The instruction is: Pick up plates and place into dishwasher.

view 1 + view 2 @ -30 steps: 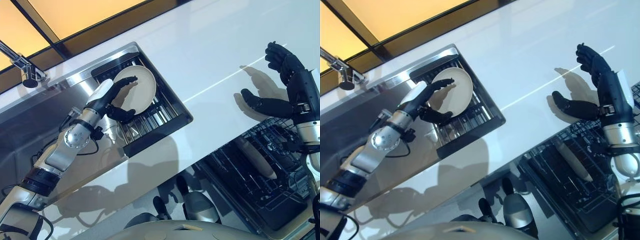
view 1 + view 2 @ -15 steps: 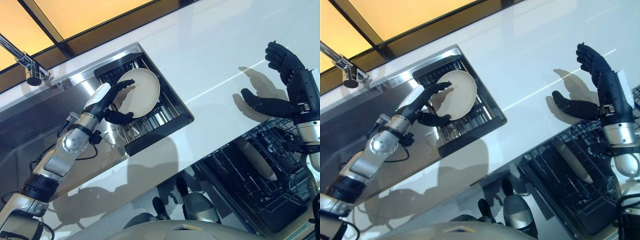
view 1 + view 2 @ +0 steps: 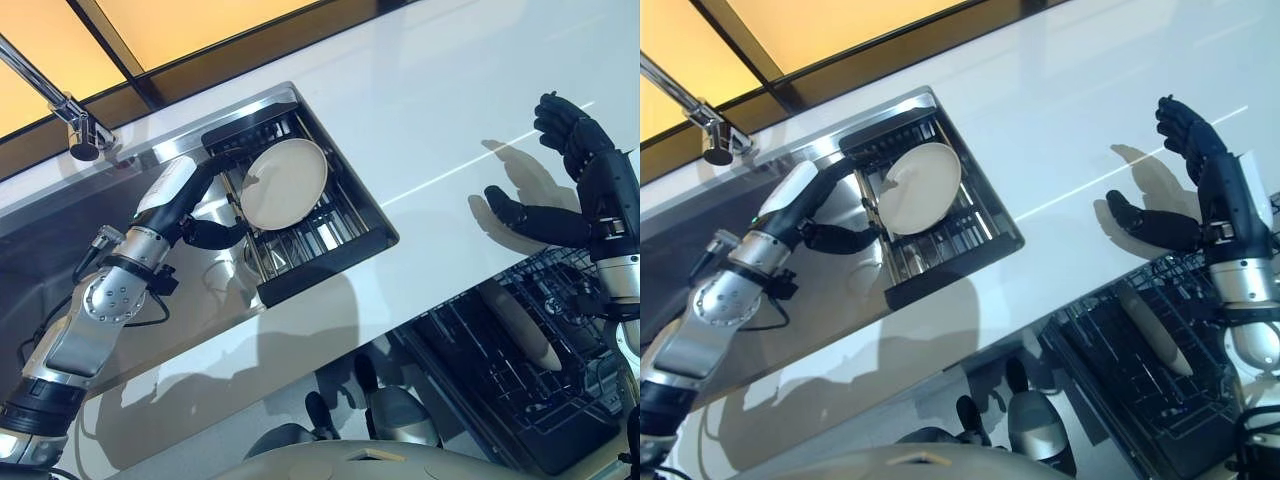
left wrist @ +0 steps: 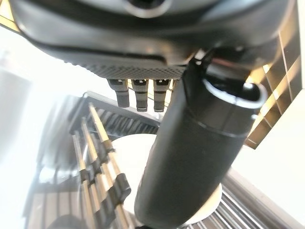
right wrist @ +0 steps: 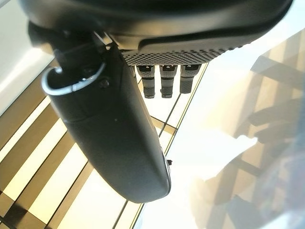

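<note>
A cream plate (image 3: 285,182) stands on edge in the dark wire rack (image 3: 330,235) inside the steel sink (image 3: 190,150). My left hand (image 3: 203,200) reaches into the sink from the left. Its straight fingers (image 3: 228,165) are just off the plate's left rim and its thumb (image 3: 222,236) is spread below, apart from the plate. In the left wrist view the plate (image 4: 138,157) shows past the thumb (image 4: 200,157). My right hand (image 3: 590,190) hangs open above the white counter (image 3: 420,110), thumb stretched out sideways, holding nothing. Another pale plate (image 3: 520,325) stands in the dishwasher's lower rack (image 3: 500,370).
A faucet (image 3: 70,110) juts over the sink's far left corner. The open dishwasher lies under the counter's near edge at the right. A dark strip and an orange-lit panel (image 3: 200,20) run behind the counter.
The camera has shifted a little. My left hand has drawn back from across the plate's face to just off its left rim. The right hand has hardly moved.
</note>
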Robot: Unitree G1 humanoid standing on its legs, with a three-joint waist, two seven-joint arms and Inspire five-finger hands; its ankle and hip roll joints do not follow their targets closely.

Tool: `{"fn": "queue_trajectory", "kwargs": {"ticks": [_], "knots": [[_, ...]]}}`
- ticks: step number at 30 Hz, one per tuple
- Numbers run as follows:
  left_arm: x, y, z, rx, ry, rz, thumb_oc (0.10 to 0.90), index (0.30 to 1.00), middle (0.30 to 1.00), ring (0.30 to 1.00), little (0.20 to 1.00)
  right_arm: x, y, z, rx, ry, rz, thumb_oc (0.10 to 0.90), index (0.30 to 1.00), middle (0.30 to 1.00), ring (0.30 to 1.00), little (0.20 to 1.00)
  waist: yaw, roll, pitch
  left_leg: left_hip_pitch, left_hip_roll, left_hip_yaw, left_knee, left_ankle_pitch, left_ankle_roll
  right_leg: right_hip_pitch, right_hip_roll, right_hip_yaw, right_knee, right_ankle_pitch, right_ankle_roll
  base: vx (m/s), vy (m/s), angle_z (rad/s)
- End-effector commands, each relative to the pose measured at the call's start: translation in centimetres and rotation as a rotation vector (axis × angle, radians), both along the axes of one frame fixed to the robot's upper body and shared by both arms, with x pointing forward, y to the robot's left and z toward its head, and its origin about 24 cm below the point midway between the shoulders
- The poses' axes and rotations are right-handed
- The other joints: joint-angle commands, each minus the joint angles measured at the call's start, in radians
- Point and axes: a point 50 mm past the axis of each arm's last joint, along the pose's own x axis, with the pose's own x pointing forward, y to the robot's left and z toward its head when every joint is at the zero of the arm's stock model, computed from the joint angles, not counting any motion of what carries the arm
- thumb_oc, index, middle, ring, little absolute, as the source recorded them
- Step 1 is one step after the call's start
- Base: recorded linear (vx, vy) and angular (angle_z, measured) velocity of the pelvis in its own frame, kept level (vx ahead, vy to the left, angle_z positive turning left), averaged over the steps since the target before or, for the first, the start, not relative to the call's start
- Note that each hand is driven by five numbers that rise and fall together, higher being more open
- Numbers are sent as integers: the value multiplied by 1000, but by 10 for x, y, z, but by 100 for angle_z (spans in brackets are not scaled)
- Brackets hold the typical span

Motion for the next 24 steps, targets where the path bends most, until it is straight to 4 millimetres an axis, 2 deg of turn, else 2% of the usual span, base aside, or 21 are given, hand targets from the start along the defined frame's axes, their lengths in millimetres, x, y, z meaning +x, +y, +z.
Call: {"fn": "queue_trajectory", "kwargs": {"ticks": [1, 14, 24], "knots": [[-5, 0, 49, 26, -179, -82, 800, 900, 900, 900, 900, -9, 11, 42, -27, -242, 60, 800, 900, 900, 900, 900, 8, -34, -113, -38, -20, -33, 31, -29, -11, 18, -24, -41, 43, -82, 122, -12, 6, 9], [1, -15, 38, -58, -82, -178, 800, 900, 900, 900, 900, -4, 13, 41, -16, -234, 53, 800, 900, 900, 900, 900, 3, -39, -113, -36, -19, -29, 30, -33, -4, 16, -24, -40, 45, -82, 124, -2, 1, 1], [11, -30, 40, -89, -74, -235, 800, 900, 900, 900, 900, 0, 13, 40, -4, -229, 53, 800, 900, 900, 900, 900, -14, -39, -108, -33, -17, -18, 30, -36, -3, 11, -23, -30, 48, -79, 127, 0, 0, 0]]}}
